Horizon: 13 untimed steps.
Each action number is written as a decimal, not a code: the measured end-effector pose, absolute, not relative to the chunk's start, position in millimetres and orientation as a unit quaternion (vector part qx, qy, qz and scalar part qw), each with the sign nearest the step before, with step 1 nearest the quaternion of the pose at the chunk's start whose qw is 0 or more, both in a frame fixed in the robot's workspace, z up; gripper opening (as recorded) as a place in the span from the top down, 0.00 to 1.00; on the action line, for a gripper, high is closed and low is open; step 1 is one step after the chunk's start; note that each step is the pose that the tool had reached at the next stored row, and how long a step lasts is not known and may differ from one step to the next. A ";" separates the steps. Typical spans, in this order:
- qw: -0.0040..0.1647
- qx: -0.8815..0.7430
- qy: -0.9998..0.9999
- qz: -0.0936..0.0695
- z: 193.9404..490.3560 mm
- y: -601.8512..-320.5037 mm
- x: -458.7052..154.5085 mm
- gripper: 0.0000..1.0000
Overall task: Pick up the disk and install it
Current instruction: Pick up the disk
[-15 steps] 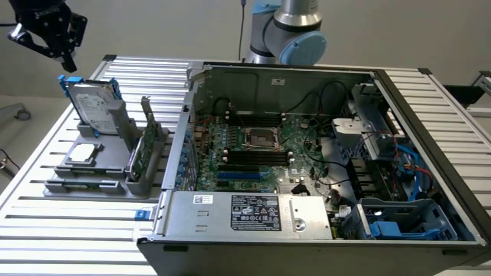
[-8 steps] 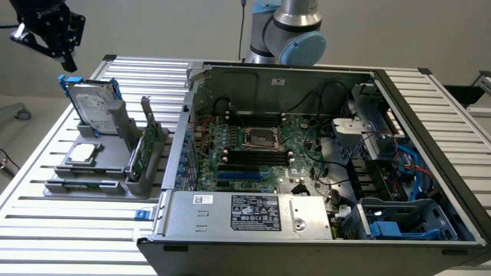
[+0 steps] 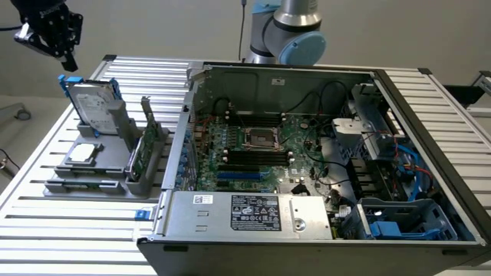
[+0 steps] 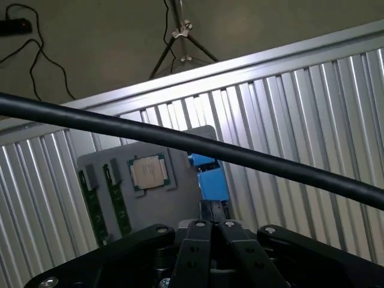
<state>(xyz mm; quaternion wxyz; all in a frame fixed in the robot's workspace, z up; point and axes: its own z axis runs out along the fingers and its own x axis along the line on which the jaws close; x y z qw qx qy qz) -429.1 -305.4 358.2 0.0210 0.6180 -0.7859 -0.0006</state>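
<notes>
1. My claw (image 3: 69,61) hangs in the air over the disk (image 3: 94,108), apart from it. In the wrist view my fingers (image 4: 201,240) lie clenched together with nothing between them.
2. The disk stands on edge in the far end of a grey holder (image 3: 107,172), its white label showing and its blue rails up either side. From the wrist view, its blue top edge (image 4: 210,179) sits just past my fingertips.
3. In the same holder a small square chip (image 3: 83,153) lies flat near the disk, a green circuit card (image 3: 142,146) stands upright on the side toward the case, and thin green sticks (image 4: 93,207) lie in slots beside the chip.
4. The open computer case (image 3: 284,76) lies on the exterior view's right of the holder, just beside it. Inside are the motherboard (image 3: 253,158), a silver power supply (image 3: 245,213) at the near end, and a blue drive cage (image 3: 406,221) in the near right corner.
5. A black cable (image 4: 180,141) slants across the wrist view in front of the holder and the table.
6. Everything rests on a ribbed aluminium table (image 3: 61,230). Behind it is a plain grey wall, and my arm (image 3: 290,31) rises beyond the case.
7. The wrist view shows a dull floor with loose cords (image 4: 36,60) and the foot of a stand (image 4: 180,30).
8. The disk's lower edge is hidden by the holder, and my claw's upper part is cut off in the exterior view.
</notes>
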 end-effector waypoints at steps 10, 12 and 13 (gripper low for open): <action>0.021 0.684 -0.729 0.001 358.2 -302.2 -429.0 0.89; 0.021 0.695 -0.718 0.002 358.2 -301.3 -429.0 0.89; 0.021 0.700 -0.714 0.002 358.2 -300.7 -429.0 0.89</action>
